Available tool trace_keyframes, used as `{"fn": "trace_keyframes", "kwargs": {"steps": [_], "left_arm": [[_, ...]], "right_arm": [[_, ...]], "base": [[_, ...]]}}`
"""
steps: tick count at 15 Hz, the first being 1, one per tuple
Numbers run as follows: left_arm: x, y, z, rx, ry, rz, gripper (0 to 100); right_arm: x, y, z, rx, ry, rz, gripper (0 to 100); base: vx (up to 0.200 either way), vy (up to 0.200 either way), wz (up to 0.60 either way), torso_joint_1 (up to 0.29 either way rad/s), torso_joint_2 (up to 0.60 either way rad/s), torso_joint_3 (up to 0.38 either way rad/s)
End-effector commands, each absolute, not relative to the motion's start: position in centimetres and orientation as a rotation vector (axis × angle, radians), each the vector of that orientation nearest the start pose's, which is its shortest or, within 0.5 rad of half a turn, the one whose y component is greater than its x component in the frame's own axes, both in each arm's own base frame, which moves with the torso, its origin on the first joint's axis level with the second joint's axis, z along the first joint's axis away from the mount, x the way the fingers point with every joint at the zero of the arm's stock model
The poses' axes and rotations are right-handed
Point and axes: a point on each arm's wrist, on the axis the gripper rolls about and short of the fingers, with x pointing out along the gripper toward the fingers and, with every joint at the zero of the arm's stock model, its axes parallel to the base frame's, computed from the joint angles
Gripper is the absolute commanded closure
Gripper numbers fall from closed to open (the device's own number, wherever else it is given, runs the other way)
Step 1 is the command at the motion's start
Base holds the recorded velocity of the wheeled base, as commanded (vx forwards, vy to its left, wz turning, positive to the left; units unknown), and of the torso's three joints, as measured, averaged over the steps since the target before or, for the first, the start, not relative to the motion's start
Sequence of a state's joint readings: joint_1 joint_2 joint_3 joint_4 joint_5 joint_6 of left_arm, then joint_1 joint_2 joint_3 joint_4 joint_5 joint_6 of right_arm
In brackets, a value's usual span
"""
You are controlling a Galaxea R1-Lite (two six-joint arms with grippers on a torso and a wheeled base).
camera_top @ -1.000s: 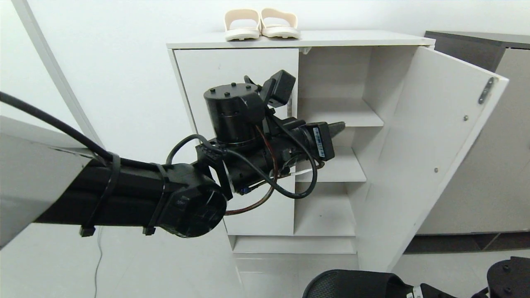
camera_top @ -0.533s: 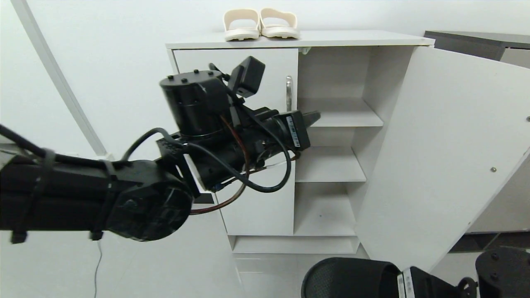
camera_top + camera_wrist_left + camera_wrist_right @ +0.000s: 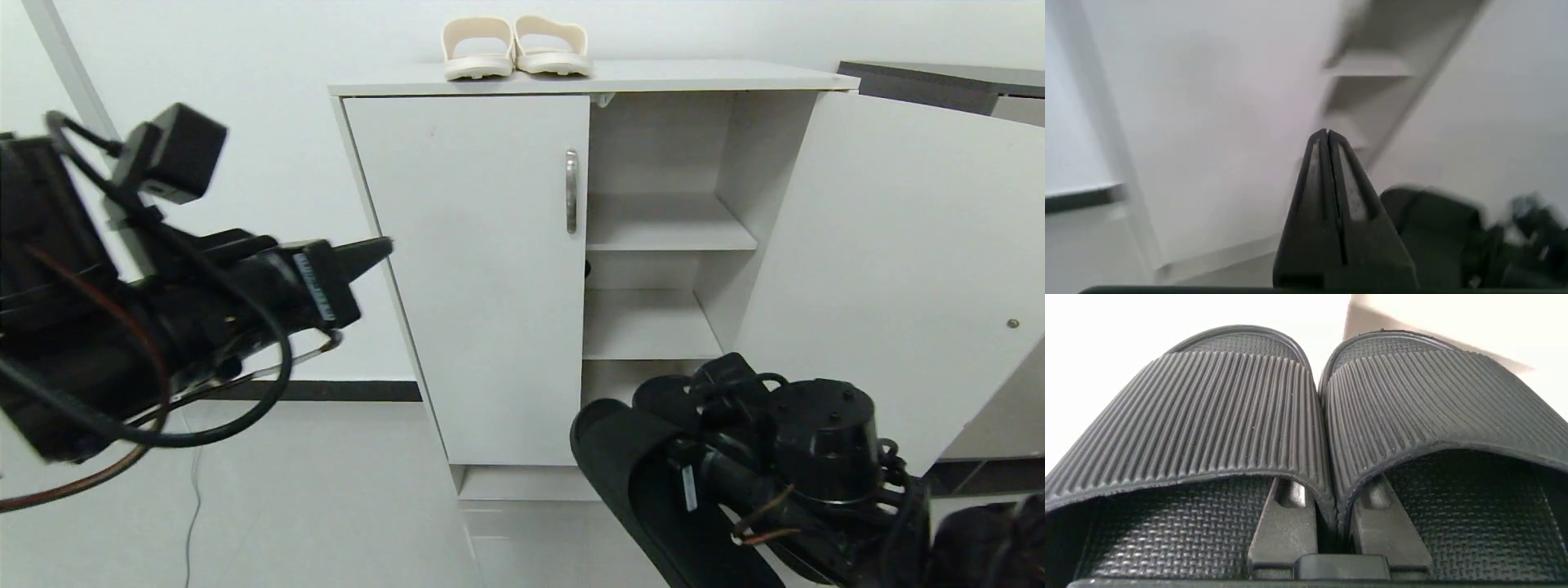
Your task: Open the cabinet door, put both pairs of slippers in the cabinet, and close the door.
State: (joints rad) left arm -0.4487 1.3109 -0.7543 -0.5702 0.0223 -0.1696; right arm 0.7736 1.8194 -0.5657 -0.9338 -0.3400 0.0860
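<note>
Two pairs of slippers were seen. The cream slippers (image 3: 514, 47) were set side by side on the cabinet (image 3: 694, 76) top at the upper centre of the frame, close to its front edge. The black slippers (image 3: 624, 461) were held at the lower right, in front of the lowest compartment.

The right end effector (image 3: 1331, 531) was clamped on the black slippers, with one finger inside each and their inner walls pinched together. The left end effector (image 3: 380, 245) was held at the left of the frame with its fingers pressed together on nothing. Its tip overlapped the cabinet's left edge in the picture; how far in front it lay could not be told.

The left door (image 3: 482, 278) was closed. The right door (image 3: 890, 269) was swung wide towards the right edge, so the cabinet's right half was exposed between the two doors, crossed by two shelves (image 3: 665, 233).

A white label (image 3: 304, 274) was carried on the side of the left end effector; its print could not be read.

Against a second earlier, the left arm had been drawn from in front of the left door to the frame's left. The handle (image 3: 571, 191) had been uncovered, the right door had been swung wider, and the black slippers had been carried forward towards the cabinet.
</note>
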Motion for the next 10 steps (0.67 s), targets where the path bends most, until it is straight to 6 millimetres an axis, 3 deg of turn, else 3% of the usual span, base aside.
{"fn": "trace_keyframes", "kwargs": {"steps": [1,4,8,10], "left_arm": [[13.7,-4.1,25.1,-0.14,-0.02,-0.203,100],[10.1,-1.1,22.2,-0.14,-0.039,0.091,100],[4.1,0.6,14.6,-0.113,-0.016,0.285,100],[1.4,0.7,12.3,-0.086,-0.067,0.304,100]], "right_arm": [[25.6,21.6,9.9,-0.077,0.284,0.273,100],[28.6,21.4,9.4,-0.066,0.251,0.096,100],[29.1,21.2,9.1,-0.07,0.249,0.066,100],[29.1,21.1,9.1,-0.071,0.249,0.066,100]], "base": [[0.0,0.0,0.0,0.0,0.0,0.0],[0.0,0.0,0.0,0.0,0.0,0.0],[0.0,0.0,0.0,0.0,0.0,0.0],[0.0,0.0,0.0,0.0,0.0,0.0]]}}
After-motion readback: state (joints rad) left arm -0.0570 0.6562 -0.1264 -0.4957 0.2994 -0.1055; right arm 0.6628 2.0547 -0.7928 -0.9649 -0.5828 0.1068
